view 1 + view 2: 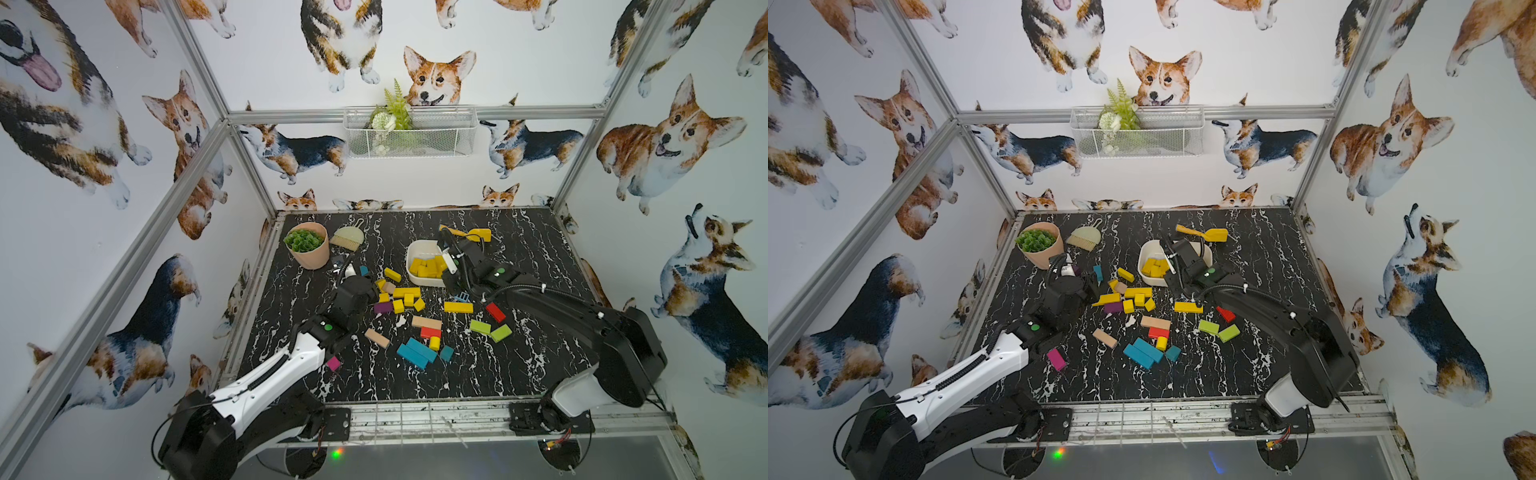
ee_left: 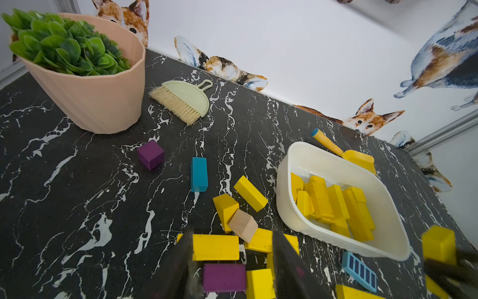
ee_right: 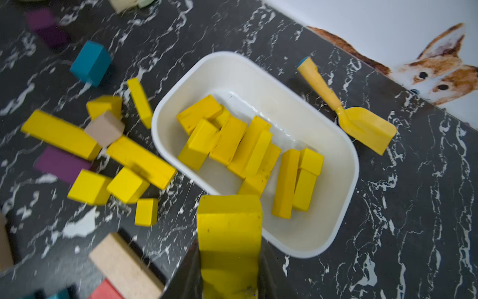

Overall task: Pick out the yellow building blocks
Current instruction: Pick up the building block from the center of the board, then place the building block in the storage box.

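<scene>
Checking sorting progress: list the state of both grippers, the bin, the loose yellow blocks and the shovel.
Right gripper: shut on a yellow block, at the bin edge.
Left gripper: open, holding nothing.
Bin: partly full of sorted blocks.
Loose yellow blocks: lying on the table.
Shovel: lying beside the bin.

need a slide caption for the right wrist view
Right tool holds a yellow block near the white bin, already part-filled with yellow blocks.

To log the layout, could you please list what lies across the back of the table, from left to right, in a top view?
plant pot → brush → white tub → yellow toy shovel
</scene>
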You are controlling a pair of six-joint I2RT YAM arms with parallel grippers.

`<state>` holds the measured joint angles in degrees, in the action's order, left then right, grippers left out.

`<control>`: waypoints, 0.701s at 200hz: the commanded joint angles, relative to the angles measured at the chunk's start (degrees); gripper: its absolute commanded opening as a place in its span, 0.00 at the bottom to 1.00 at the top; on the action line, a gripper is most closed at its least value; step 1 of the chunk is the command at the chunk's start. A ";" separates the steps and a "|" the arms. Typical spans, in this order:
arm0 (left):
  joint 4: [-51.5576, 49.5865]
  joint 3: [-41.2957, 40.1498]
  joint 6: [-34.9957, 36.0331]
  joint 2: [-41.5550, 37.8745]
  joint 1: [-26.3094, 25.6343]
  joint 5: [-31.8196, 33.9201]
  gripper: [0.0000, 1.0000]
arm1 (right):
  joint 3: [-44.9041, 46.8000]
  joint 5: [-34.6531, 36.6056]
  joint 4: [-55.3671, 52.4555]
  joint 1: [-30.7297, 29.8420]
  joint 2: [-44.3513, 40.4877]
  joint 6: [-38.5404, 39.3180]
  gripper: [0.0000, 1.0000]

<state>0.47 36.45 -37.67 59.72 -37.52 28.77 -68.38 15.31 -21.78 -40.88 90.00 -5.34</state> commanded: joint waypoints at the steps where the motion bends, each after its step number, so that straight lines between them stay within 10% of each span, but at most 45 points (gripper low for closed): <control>1: -0.19 -0.67 -0.27 -1.22 0.11 0.39 0.52 | -6.41 4.32 -4.89 2.19 7.03 -12.04 0.00; 140: -2.47 0.07 -1.24 0.37 0.22 -3.37 0.52 | -12.61 -0.57 -3.81 9.20 23.15 -20.50 0.20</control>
<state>-1.48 35.77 -38.15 59.57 -37.43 25.89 -80.64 15.75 -25.91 -32.21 112.49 -24.25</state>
